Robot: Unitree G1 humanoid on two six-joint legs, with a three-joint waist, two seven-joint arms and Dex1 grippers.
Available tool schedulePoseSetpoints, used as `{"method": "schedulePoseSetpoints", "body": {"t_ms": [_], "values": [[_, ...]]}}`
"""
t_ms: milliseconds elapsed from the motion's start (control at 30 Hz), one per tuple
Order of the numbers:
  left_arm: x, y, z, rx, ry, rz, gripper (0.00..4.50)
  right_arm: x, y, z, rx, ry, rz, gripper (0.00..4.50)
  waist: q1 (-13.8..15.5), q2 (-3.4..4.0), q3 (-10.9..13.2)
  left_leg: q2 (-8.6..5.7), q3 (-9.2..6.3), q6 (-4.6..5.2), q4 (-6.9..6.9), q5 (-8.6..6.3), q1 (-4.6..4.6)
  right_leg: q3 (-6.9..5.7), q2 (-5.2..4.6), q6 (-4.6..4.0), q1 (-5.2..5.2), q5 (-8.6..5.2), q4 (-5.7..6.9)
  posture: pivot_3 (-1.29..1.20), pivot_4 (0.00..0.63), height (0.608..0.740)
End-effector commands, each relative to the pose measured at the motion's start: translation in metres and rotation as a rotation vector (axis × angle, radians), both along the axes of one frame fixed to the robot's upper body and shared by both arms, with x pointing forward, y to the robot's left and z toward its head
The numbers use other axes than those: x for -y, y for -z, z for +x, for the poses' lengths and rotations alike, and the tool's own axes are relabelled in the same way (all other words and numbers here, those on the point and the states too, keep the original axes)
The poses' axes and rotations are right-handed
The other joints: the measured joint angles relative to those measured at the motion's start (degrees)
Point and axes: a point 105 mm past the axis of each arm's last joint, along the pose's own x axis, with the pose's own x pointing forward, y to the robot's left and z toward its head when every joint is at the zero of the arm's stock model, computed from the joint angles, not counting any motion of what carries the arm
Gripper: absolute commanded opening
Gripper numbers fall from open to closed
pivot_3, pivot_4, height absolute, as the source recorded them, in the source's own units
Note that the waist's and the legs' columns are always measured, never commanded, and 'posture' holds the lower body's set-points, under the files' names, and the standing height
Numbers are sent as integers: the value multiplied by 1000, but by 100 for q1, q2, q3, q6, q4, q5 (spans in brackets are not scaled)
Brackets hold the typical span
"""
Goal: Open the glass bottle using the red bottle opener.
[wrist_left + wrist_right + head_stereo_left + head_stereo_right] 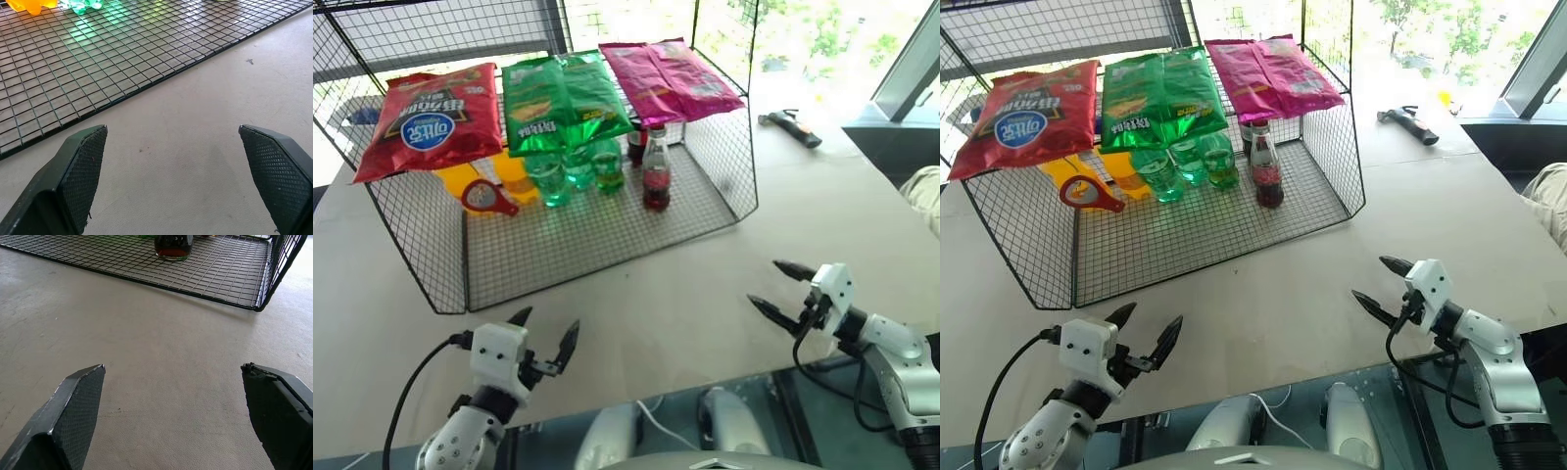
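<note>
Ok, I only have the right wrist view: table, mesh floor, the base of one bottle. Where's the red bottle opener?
Observer: The red bottle opener is inside the wire rack, at its left side, beside the green bottles.
Operator: Is that base the glass bottle?
Observer: Yes, the glass bottle stands upright, right of the green ones.
Operator: Left pincer holding anything?
Observer: No, the left pincer is open above bare table.

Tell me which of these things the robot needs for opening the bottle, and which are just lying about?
Needed:
glass bottle
red opener
left gripper, open
right gripper, open

Lying about:
green bottles
snack bags on the wire rack
yellow thing
hammer-like tool
</note>
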Motion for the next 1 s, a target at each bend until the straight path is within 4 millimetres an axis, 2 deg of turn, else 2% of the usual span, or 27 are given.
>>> {"method": "schedulePoseSetpoints", "body": {"t_ms": [33,467,700,800,867,1000], "values": [[2,-4,0,30,11,7,4449,0,-10,0,38,-19,11,4500,0,0,0,0,0,0,0,0,0,0,0,0,0,0,0,0,150,740],[6,-1,2,50,7,2,4449,-2,-8,-1,27,-35,13,4500,2,2,-3,0,2,1,0,0,1,2,0,2,0,2,1,0,150,740],[1,-5,8,76,-35,4,4449,-5,-9,2,45,-45,31,4500,0,5,-8,-1,5,-6,1,4,3,4,0,3,0,4,3,0,150,740],[-10,-12,14,116,-105,32,4449,-10,-14,2,48,-71,63,4500,2,5,-8,-1,6,-6,1,3,3,5,0,4,0,4,3,0,150,740],[-23,-23,21,166,-189,49,4449,-20,-24,1,65,-117,103,4500,4,4,-9,-1,5,-5,2,3,4,5,1,3,0,5,5,0,150,740],[-48,-53,40,296,-348,125,4449,-52,-52,-7,61,-263,211,4500,10,6,-11,0,0,-9,2,5,5,1,2,-2,0,9,9,0,150,740]]}}
